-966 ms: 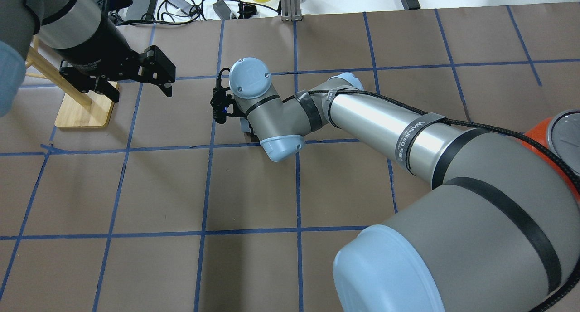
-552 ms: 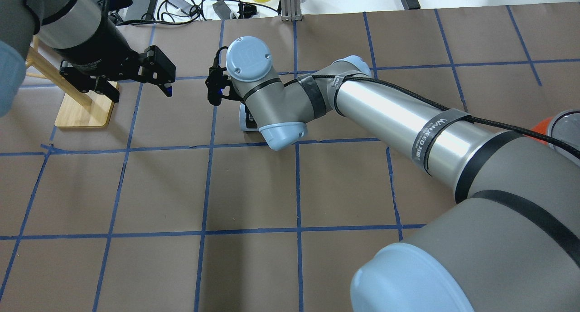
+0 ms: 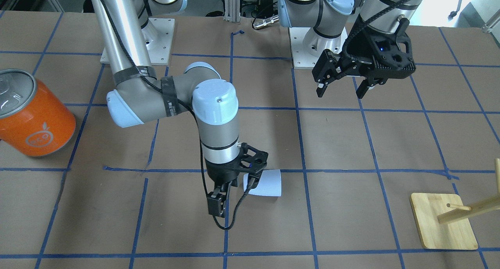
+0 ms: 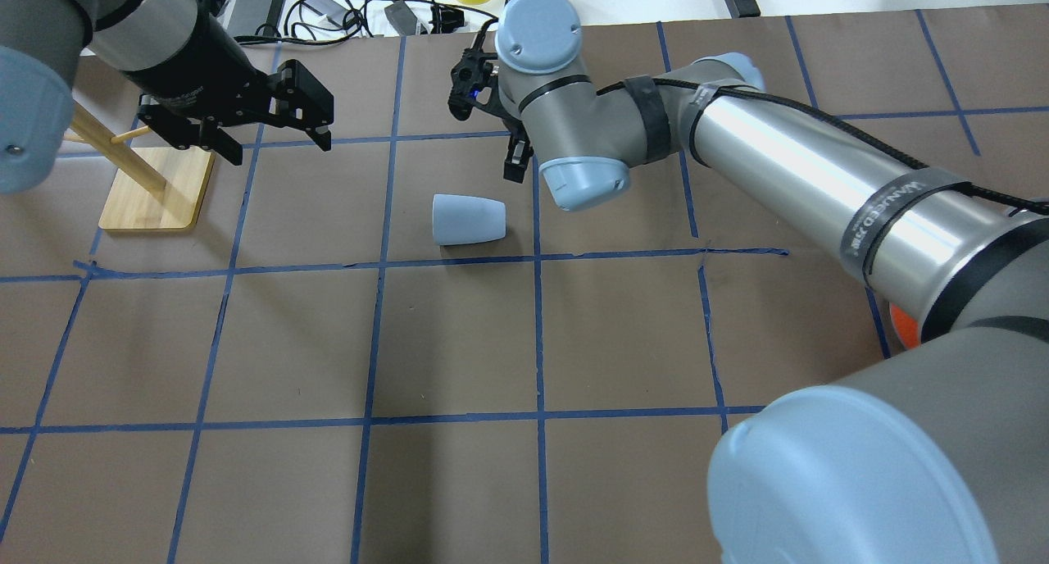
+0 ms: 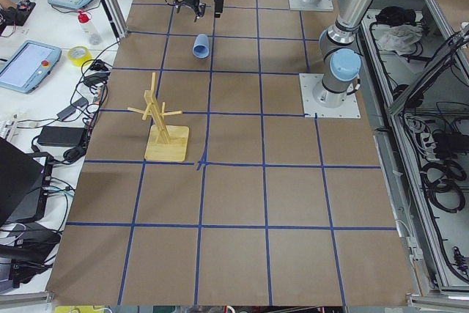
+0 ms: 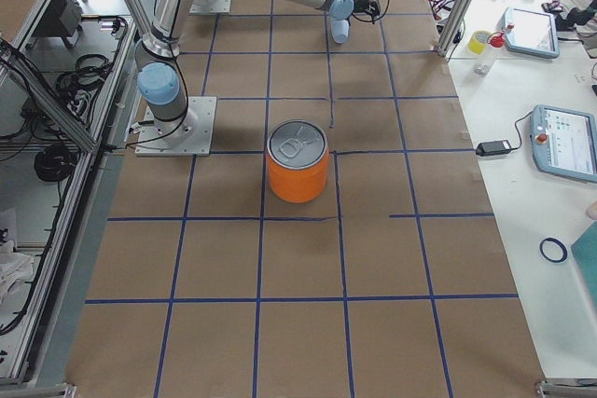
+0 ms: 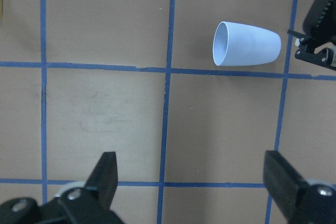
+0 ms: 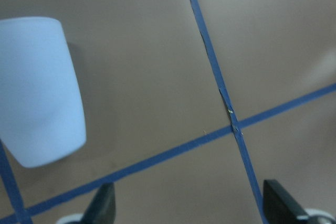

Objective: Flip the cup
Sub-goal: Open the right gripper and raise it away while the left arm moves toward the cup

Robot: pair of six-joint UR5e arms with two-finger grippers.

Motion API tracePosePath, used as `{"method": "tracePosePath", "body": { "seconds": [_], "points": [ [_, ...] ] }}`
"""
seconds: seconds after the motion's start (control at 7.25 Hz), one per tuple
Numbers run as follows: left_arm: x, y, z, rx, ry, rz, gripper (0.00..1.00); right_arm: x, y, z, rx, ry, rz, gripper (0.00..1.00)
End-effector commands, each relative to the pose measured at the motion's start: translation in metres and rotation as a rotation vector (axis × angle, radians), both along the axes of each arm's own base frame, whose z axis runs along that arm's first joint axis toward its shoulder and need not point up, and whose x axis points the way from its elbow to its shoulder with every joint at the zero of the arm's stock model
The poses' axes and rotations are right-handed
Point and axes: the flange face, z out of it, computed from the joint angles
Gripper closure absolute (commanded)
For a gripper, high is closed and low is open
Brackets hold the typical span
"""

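1. One cup [image 4: 467, 219] lies on its side on the tabletop. Its long axis runs left-right, mouth toward your left claw [image 7: 193, 182] and base toward the right claw [image 8: 191, 203].
2. Your right claw is nearer, just beside the base, spread and empty. The left claw, also spread, hangs well apart.
3. Your left wrist view shows the open mouth; overhead shows only the wall.

cup [image 8: 42, 87]: fully in view | orange can [image 4: 904, 326]: mostly behind right arm [image 4: 787, 170]

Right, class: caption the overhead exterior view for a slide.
Small pale bluish-white plastic tumbler lies on its side on brown table; left gripper and right gripper hover clear.
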Motion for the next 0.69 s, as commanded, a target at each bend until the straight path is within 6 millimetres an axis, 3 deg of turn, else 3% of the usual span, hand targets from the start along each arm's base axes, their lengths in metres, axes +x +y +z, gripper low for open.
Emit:
{"method": "tracePosePath", "body": {
  "seconds": [0.0,0.14,0.28,0.41,0.55],
  "points": [
    [0.009,-0.038,-0.052,0.076,0.121,0.020,0.00,-0.103,-0.024,0.037,0.067,-0.034,-0.189,0.01],
    [0.010,-0.059,-0.082,0.089,0.125,0.022,0.00,-0.186,-0.037,0.039,0.146,-0.062,-0.435,0.01],
    [0.011,-0.077,-0.110,0.112,0.133,0.022,0.00,-0.240,-0.040,0.048,0.178,-0.109,-0.688,0.00],
    [0.007,-0.088,-0.129,0.137,0.174,0.019,0.00,-0.248,-0.023,0.071,0.223,-0.130,-0.837,0.00],
    [0.001,-0.100,-0.147,0.116,0.261,0.005,0.00,-0.244,-0.004,0.102,0.238,-0.178,-1.032,0.00]
  ]
}}
